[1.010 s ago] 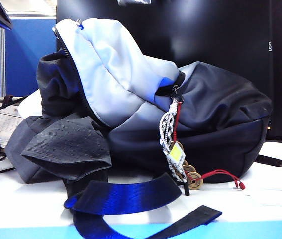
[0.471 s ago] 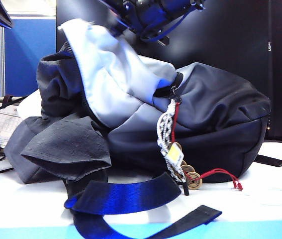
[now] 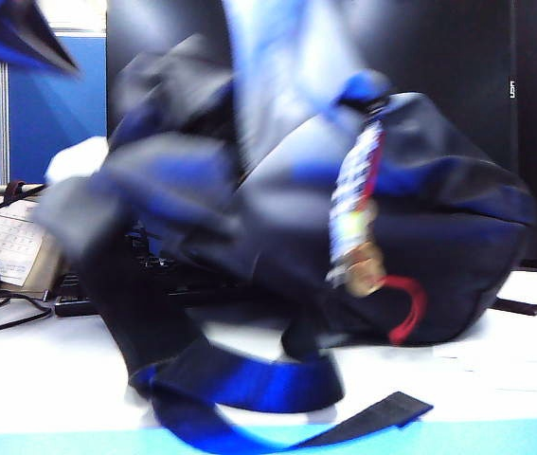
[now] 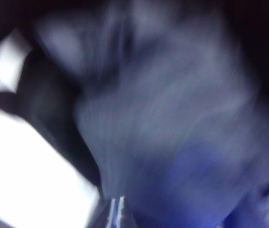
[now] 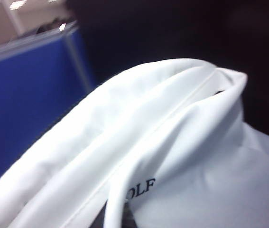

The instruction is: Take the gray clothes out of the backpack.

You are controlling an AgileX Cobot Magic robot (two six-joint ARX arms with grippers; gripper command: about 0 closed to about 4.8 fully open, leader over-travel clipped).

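Right gripper: not itself visible in any view; its wrist camera sits close over the backpack's pale upper panel (image 5: pixel 181 142), folded in white ridges with dark printed letters near the frame edge; jaws pressed together, and whether they pinch that panel cannot be told from the pictures; left gripper: fingers blurred at the top left of the exterior view, its wrist camera filled with blurred gray cloth (image 4: pixel 172 133), jaws pressed together, and what they hold, if anything, cannot be told; backpack (image 3: pixel 438 237): large soft bag, dark navy body, standing on the white table (image 3: pixel 495 379) toward its right side, the pale panel (image 3: pixel 277 66) pulled upward in a tall smear at the top of the exterior view, heavily motion-blurred; gray clothes (image 3: pixel 145 190): dark gray fabric bunched at the bag's open left end, spilling out over the table's left part, outline blurred, partly still against the bag's mouth; cord charm (image 3: pixel 355 204): white braided cord with brass coins, hanging down the bag's front face, a red string (image 3: pixel 405 313) looped below it; blue-black strap (image 3: pixel 249 384): curled on the table near the front edge, a black strap end (image 3: pixel 372 417) lying flat just beside it toward the front right; keyboard (image 3: pixel 107 289): dark, on the table behind the clothes; calendar (image 3: pixel 8 242): standing at the table's left edge.
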